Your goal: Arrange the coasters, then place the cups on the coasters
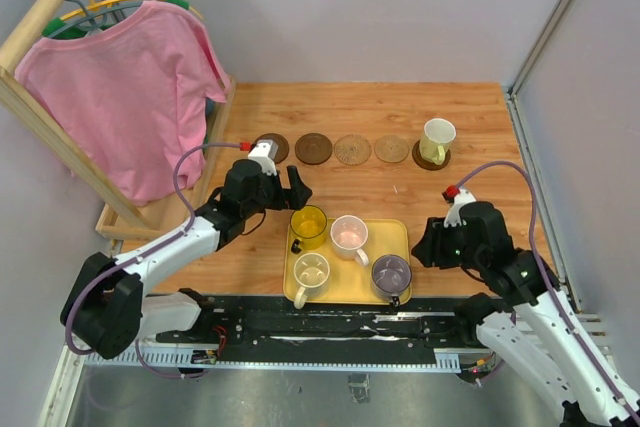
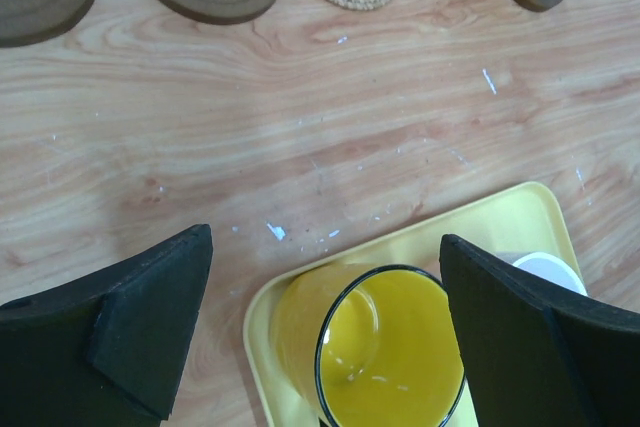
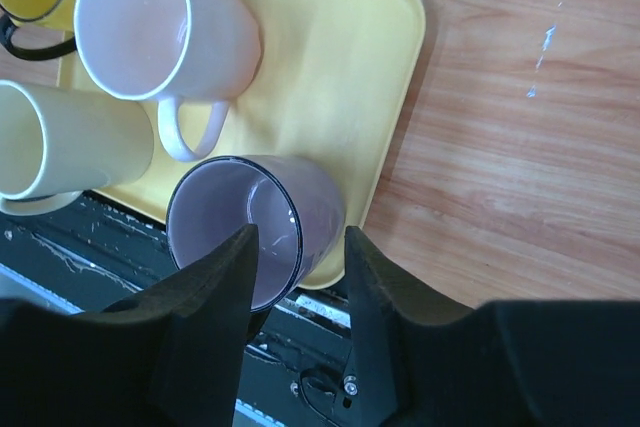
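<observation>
Five coasters lie in a row at the back: a dark one (image 1: 275,145) partly behind my left arm, a dark one (image 1: 313,148), two tan woven ones (image 1: 352,150) (image 1: 391,149), and a dark one (image 1: 433,160) under the pale green cup (image 1: 438,137). The yellow tray (image 1: 395,232) holds the yellow cup (image 2: 390,347), pinkish white cup (image 3: 150,27), cream cup (image 3: 60,152) and purple-grey cup (image 3: 320,197). My left gripper (image 2: 325,267) is open, its jaws behind the yellow cup. My right gripper (image 3: 300,232) is part open, held above the table just to the right of the purple-grey cup.
A wooden clothes rack with a pink shirt (image 1: 130,97) stands at the left, its base along the table's left edge. Grey walls close the back and right. A black rail (image 1: 330,322) runs just below the tray's near edge.
</observation>
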### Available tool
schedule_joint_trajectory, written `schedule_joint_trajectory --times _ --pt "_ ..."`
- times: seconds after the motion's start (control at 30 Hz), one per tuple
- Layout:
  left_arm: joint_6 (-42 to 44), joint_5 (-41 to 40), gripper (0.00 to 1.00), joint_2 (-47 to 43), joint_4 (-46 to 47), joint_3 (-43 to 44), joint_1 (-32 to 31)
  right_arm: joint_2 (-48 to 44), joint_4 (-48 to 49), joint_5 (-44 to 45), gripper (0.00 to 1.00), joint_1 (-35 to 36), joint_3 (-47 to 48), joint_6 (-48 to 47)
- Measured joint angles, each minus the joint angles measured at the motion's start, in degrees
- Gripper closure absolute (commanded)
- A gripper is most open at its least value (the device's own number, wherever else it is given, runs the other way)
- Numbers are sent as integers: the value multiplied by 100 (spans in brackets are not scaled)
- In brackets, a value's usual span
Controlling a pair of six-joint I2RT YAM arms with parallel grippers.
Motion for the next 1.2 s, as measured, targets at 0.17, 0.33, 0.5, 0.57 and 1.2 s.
schedule_joint_trajectory --times 0.17,0.33,0.5,0.57,1.2 --pt "-35 -20 0 -2 -101 -35 -42 382 -44 -114 61 155 -101 70" --pt "-26 -22 0 -2 -131 -35 -59 715 -28 -20 59 551 -162 179" --pt "-20 -22 0 -2 -136 -35 -63 1130 81 177 59 1054 -197 299" --pt "-20 -24 0 -11 -136 -35 -63 1338 114 293 59 1217 -203 328" --pt "-22 -83 0 -72 -136 -74 -63 2658 245 1447 81 1631 203 321"
